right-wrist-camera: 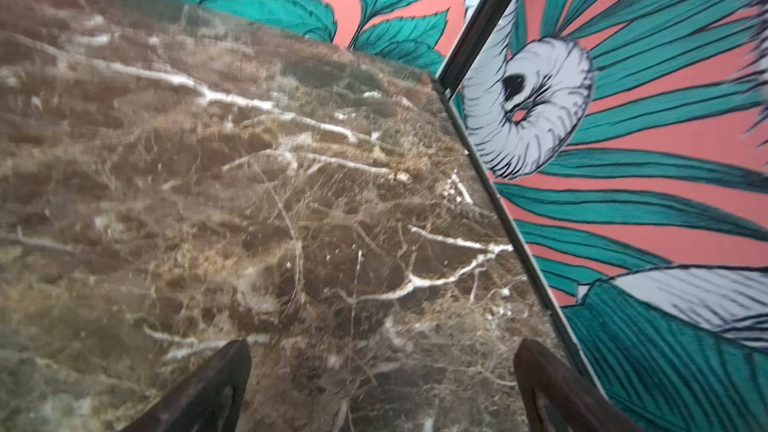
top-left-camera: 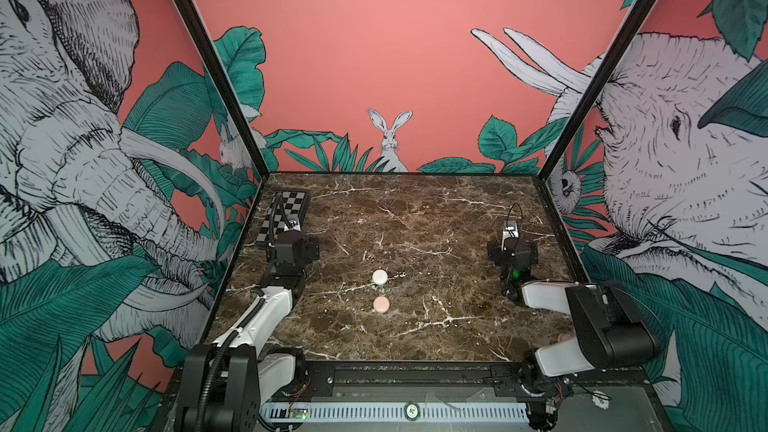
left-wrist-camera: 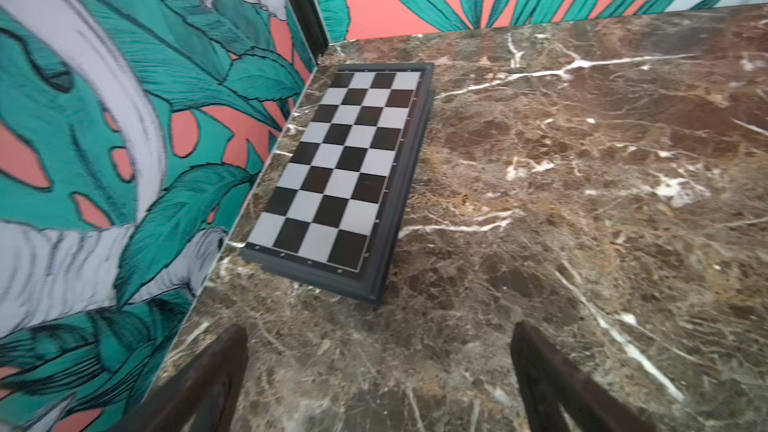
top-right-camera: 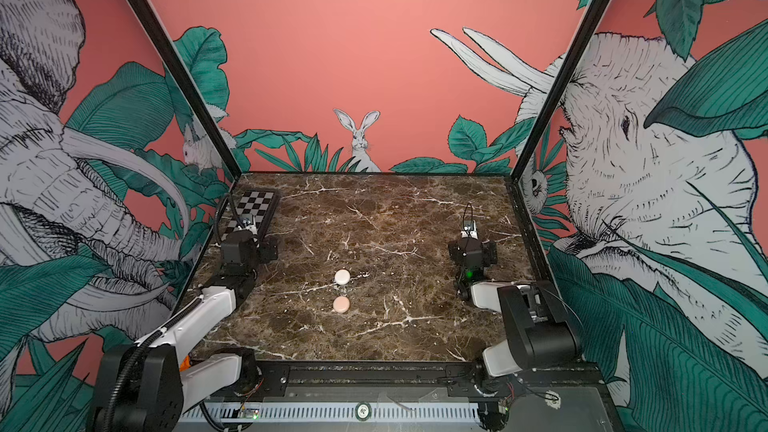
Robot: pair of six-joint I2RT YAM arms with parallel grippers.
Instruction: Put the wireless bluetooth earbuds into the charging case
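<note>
My left pincer (left-wrist-camera: 380, 332) stands spread wide, with nothing between its dark fingers (left-wrist-camera: 216, 367). It hangs over bare brown marble tabletop (left-wrist-camera: 582, 201), just short of a folded chessboard (left-wrist-camera: 345, 168). The board lies flat along the left wall, near the far left corner. My right pincer (right-wrist-camera: 382, 344) is spread just as wide and is empty too. It hangs over bare marble close to the right wall panel (right-wrist-camera: 623, 209).

In both top views two round, puck-like charging cases lie in the middle of the table, between my two arms and well apart from both pincers. The white charging case (top-left-camera: 380, 276) is the farther one. The pale pink charging case (top-left-camera: 381, 304) sits nearer to my base. They are close together in a line but not touching. Each lies flat and shows only as a plain disc. I cannot tell the earbuds from the thin white veins of the marble in any view, because they are too small, so I cannot say where they lie.
</note>
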